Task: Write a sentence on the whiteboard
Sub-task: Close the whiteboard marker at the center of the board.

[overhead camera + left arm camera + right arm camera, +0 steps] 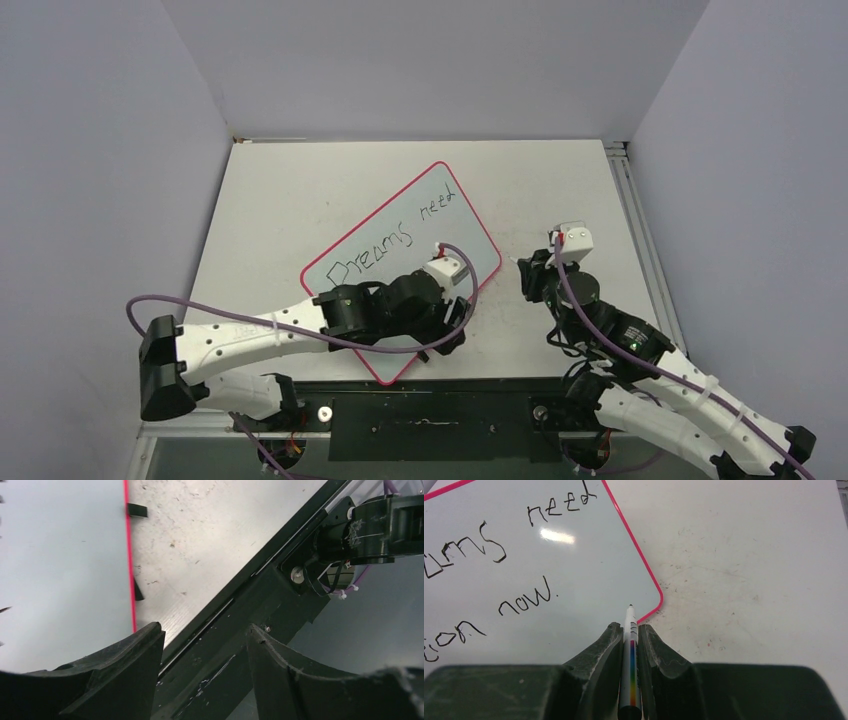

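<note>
The whiteboard (420, 215) lies slanted on the tabletop, with a pink-red rim. The sentence (390, 240) reads "Dreams need" in its top row. The right wrist view shows the whiteboard (589, 570) and the sentence (524, 600), whose second row ends "now." My right gripper (629, 627) is shut on a white marker (630, 645) with a rainbow stripe, tip over the board's right corner. In the top view it (527, 272) sits just right of the board. My left gripper (205, 627) is open and empty beside the board's rim (129, 555). My left arm (380, 310) covers the board's near part.
Two small black feet (136, 511) stick out from the board's edge. A black frame (240, 595) runs along the table's near edge, with the right arm's base (370, 525) on it. A metal rail (640, 230) lines the table's right side. Grey walls enclose the table.
</note>
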### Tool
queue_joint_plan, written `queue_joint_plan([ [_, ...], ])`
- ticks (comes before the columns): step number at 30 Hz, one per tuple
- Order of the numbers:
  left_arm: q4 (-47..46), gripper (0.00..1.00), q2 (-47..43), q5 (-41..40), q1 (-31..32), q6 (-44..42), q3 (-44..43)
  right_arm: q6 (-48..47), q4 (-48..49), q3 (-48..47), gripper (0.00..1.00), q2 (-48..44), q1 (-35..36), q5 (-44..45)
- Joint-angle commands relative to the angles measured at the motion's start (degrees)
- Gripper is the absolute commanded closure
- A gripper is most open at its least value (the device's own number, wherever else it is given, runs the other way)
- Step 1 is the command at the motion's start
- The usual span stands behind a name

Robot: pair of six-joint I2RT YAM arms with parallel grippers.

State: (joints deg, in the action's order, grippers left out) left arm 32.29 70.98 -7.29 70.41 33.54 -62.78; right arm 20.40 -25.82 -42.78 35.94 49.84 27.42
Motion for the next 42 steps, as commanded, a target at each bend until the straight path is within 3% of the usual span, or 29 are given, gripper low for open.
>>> queue_joint_plan([
  [1,-11.96,0.41,3.75,-3.53,3.49,4.86,2.61,2.04,-0.78,-1.22,0.95,-2.39,-0.3,5.46],
  [8,-15.18,0.41,10.8,-11.26,8.04,6.03,5.06,2.84,-0.31,-0.36,0.95,-4.42,-0.32,6.12],
  [20,-15.23,0.44,21.08,-18.56,10.25,6.51,5.07,3.6,1.82,1.28,0.95,-4.13,-0.28,4.67],
  [42,-13.38,0.55,25.44,-24.94,10.79,7.16,7.78,3.85,3.49,2.04,0.94,-3.23,-0.29,3.68],
])
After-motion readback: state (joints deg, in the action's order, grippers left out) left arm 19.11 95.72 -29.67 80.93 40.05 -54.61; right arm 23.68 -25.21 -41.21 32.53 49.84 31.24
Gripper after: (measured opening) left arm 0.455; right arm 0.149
